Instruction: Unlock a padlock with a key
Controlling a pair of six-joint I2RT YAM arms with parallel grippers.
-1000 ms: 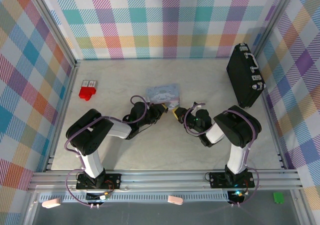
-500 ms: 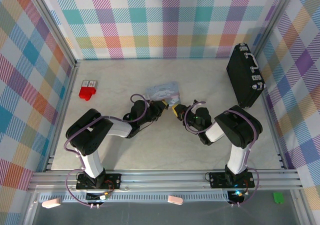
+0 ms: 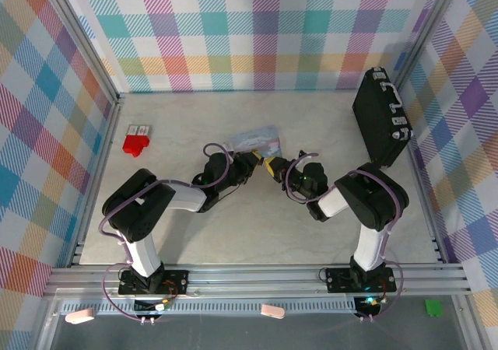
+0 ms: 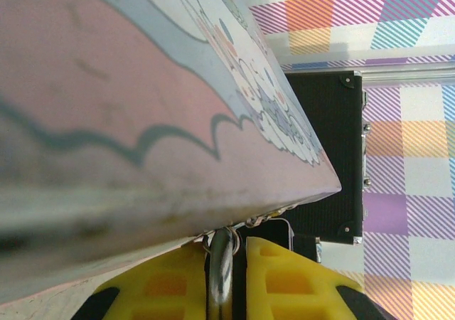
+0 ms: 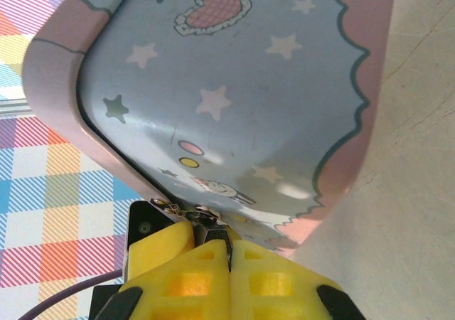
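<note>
Hard against the tin [image 3: 253,138], left hand [image 4: 226,277] pinched the padlock [image 4: 220,259] — right hand [image 5: 229,252], pinching the key [image 5: 212,232], faced it tip-to-tip.

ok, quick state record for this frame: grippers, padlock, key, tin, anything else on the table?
left gripper: shut on padlock, pinching the silver shackle
right gripper: shut on key, a thin dark sliver poking out
padlock: at the edge of the pastel tin; body hidden
key: tip at the tin's edge; cannot tell if inserted
pastel tin: just beyond both grippers
other: black case far right, red block far left
</note>
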